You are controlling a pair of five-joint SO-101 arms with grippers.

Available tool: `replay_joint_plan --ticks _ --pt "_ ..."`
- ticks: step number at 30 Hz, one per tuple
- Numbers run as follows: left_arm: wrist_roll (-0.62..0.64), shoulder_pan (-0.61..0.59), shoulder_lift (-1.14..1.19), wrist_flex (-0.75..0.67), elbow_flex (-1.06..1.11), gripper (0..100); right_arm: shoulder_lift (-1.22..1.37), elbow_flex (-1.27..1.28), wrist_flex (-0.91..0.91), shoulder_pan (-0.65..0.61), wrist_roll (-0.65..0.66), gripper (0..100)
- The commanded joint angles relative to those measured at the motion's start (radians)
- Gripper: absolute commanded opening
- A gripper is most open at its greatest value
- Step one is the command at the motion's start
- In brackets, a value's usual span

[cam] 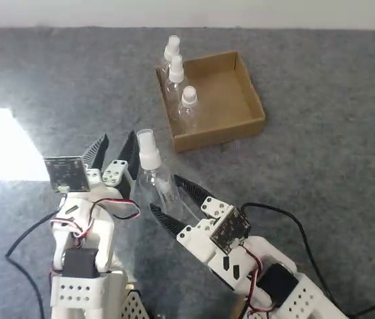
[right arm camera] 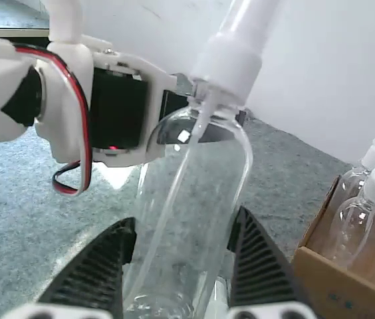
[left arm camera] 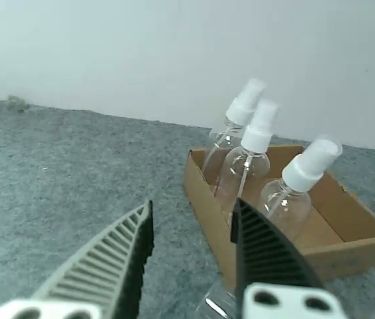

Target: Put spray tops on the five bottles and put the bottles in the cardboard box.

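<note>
Right fingers clamp the clear plastic bottle with white spray top low on its body, axis near upright. The brown cardboard box lies ahead, with three capped bottles inside. The left fingers are spread and empty beside the spray top.

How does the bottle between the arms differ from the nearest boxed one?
The clear plastic bottle between the arms sits outside the brown cardboard box; the nearest boxed clear bottle stands inside it. The first is gripped by the right pincer; the boxed one is untouched. Both carry white spray tops.
</note>
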Motion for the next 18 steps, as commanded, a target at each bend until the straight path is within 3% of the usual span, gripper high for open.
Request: replay_joint_plan --ticks 1,6,13,18 --pt "-0.020 0.044 -0.011 -0.025 -0.027 18 -0.021 0.018 0.004 -0.012 0.000 1.7" --pt "-0.074 0.097 -0.011 -0.002 -0.031 18 -0.015 0.018 0.004 -0.010 0.000 1.7" --pt "-0.074 0.153 -0.011 0.163 -0.127 18 -0.012 0.018 0.004 -0.010 0.000 1.7" --pt "-0.074 0.195 -0.011 0.199 -0.139 18 -0.013 0.018 0.004 -0.010 0.000 2.0"
